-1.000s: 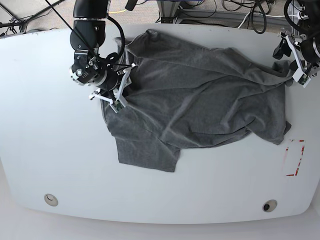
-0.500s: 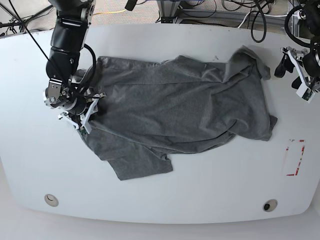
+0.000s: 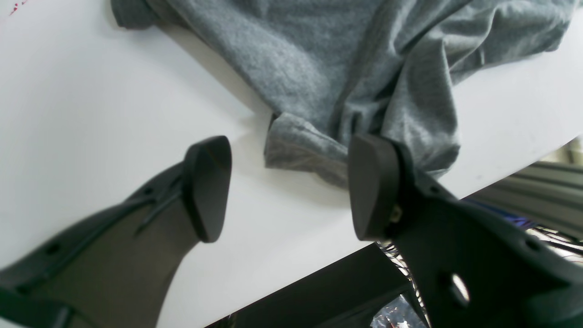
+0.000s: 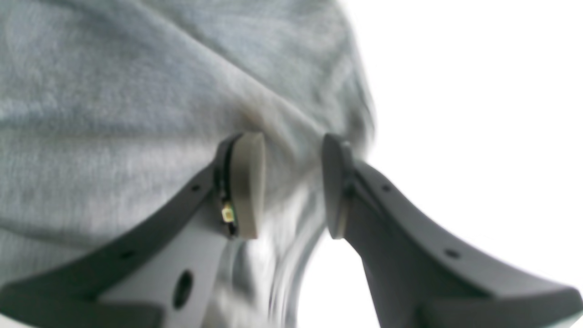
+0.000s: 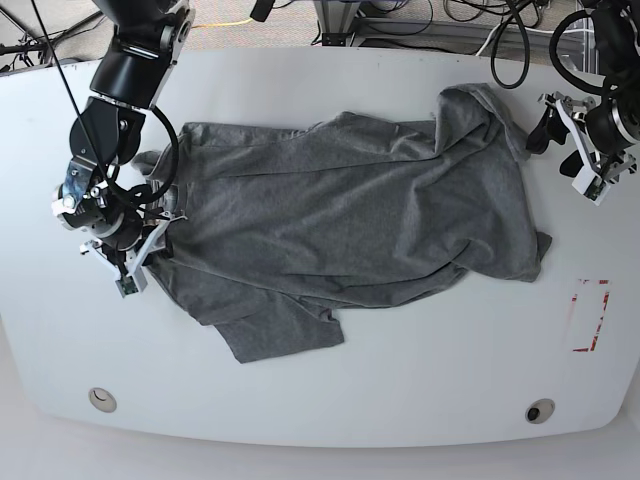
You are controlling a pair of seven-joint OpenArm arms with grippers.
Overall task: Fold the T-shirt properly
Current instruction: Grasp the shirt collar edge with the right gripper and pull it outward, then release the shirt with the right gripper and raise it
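Note:
The dark grey T-shirt (image 5: pixel 350 220) lies spread and wrinkled across the white table (image 5: pixel 400 400). At its left edge my right gripper (image 5: pixel 148 258) is part open above the fabric. The right wrist view shows grey cloth (image 4: pixel 114 91) below the two pads of that gripper (image 4: pixel 291 187), blurred. Beside the shirt's far right corner my left gripper (image 5: pixel 562 158) stands open. In the left wrist view its pads (image 3: pixel 289 189) are wide apart over bare table, with a bunched shirt edge (image 3: pixel 341 68) just beyond the tips.
A red-marked rectangle (image 5: pixel 590 315) sits on the table at the right. Two round holes (image 5: pixel 100 400) (image 5: pixel 540 412) are near the front edge. Cables and frames lie behind the table's far edge, close behind the left arm.
My right gripper has dragged the shirt to the left, stretching it out flatter. The shirt's right end has slid away from the left gripper, which has moved only slightly.

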